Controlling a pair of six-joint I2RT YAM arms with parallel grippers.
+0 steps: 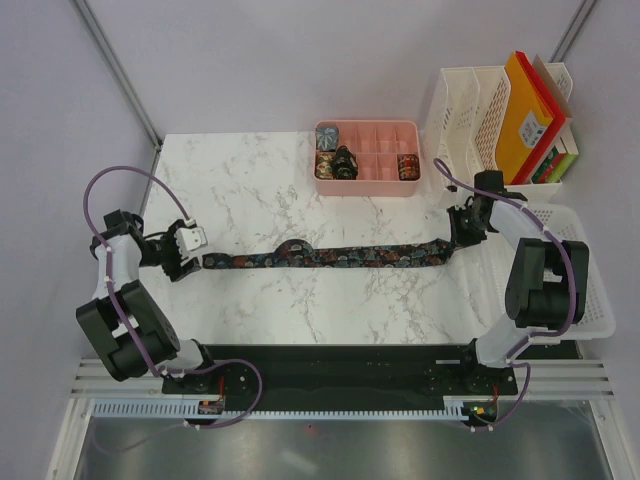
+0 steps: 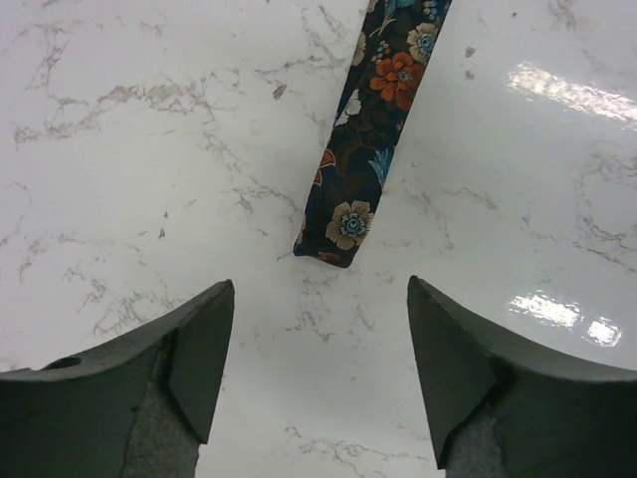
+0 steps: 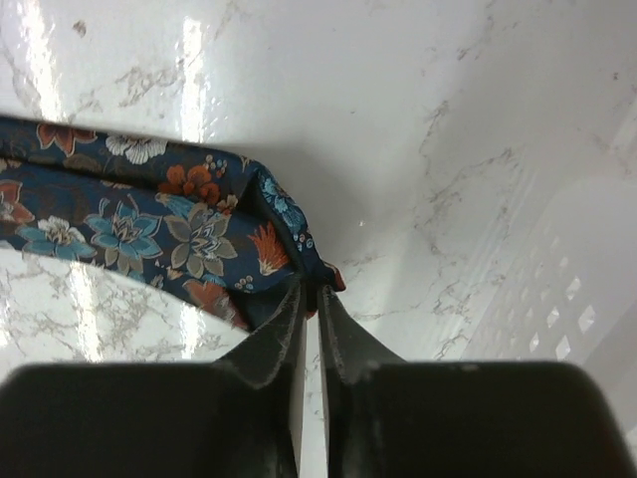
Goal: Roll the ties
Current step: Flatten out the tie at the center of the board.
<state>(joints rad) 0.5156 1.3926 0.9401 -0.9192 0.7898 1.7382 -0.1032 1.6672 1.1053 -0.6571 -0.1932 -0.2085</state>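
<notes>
Floral tie (image 1: 330,257) – dark navy w/ orange, blue, cream flowers – lies flat as one long strip across mid-table (image 1: 250,180), running L to R. Small hump in it approx a third along from the L end. Not rolled yet.

Narrow end, L wrist cam: tie (image 2: 363,149) tip sits on the marble just ahead of my L gripper (image 2: 318,299). Fingers (image 2: 199,349) spread wide, nothing between them, not touching fabric. From top cam the L gripper (image 1: 192,255) is just beside that end.

Wide end, R wrist cam: my R gripper (image 3: 311,299) is pinched tight on the tie (image 3: 149,219) at its tip corner, jaws nearly meeting, fabric bunched there. Top cam puts the R gripper (image 1: 455,243) at the far R end of the strip.

Beyond: pink tray (image 1: 368,188) at the back edge, w/ coiled ties in compartments – dark one (image 1: 344,161), red-orange one (image 1: 408,166). White basket (image 1: 470,100) back R holding orange/yellow folders (image 1: 525,110). Second white basket (image 1: 590,290) off the R side.
</notes>
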